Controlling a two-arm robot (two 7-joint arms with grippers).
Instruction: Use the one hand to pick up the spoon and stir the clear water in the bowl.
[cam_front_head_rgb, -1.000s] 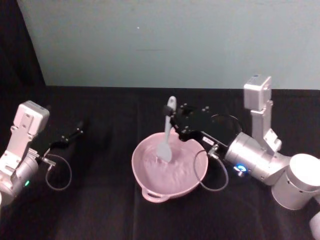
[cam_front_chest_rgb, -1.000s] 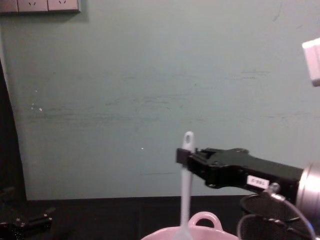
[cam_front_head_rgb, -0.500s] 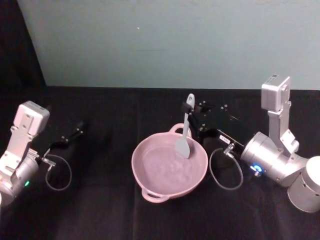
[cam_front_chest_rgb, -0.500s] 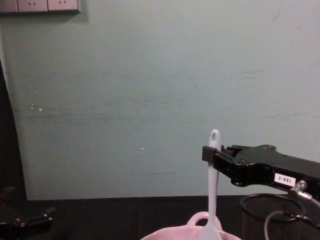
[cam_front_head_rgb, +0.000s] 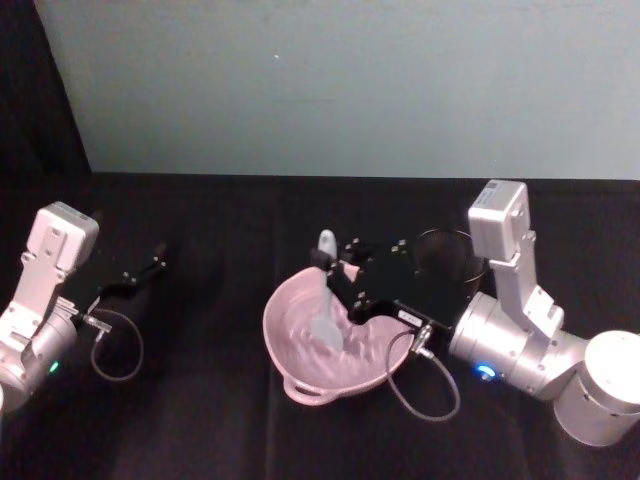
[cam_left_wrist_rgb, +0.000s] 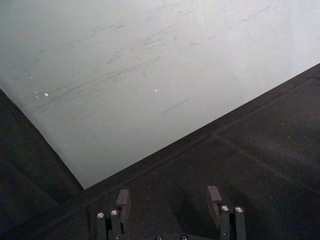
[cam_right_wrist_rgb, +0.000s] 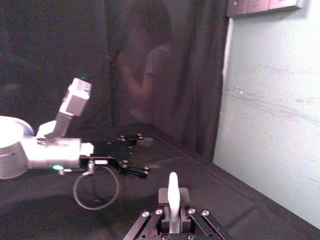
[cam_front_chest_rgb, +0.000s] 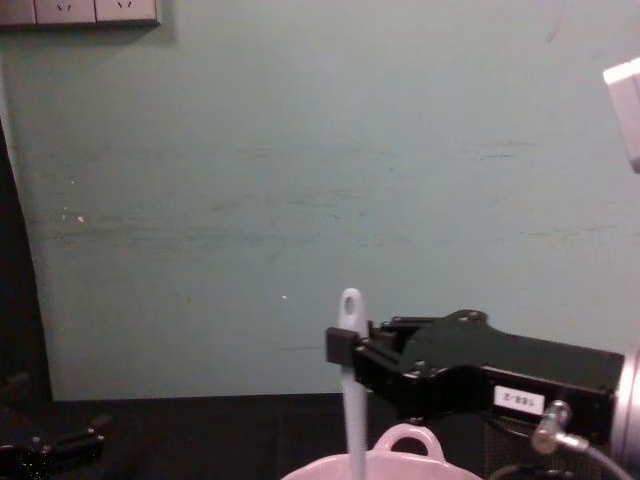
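Over the bowl (cam_front_head_rgb: 272, 340), my right gripper (cam_front_head_rgb: 335, 275) clamps the spoon (cam_front_head_rgb: 327, 325) upright; head view shows its paddle in the water, chest view its handle hole. Left gripper (cam_left_wrist_rgb: 168, 192) parked left, fingers (cam_left_wrist_rgb: 123, 197) spread.

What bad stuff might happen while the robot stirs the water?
The right end effector holds the spoon upright in the pink bowl; fast stirring might slosh water over the rim. It hangs low over the bowl's far edge and might shove it. The mesh cup just behind might get knocked. The left end effector sits parked at the left.
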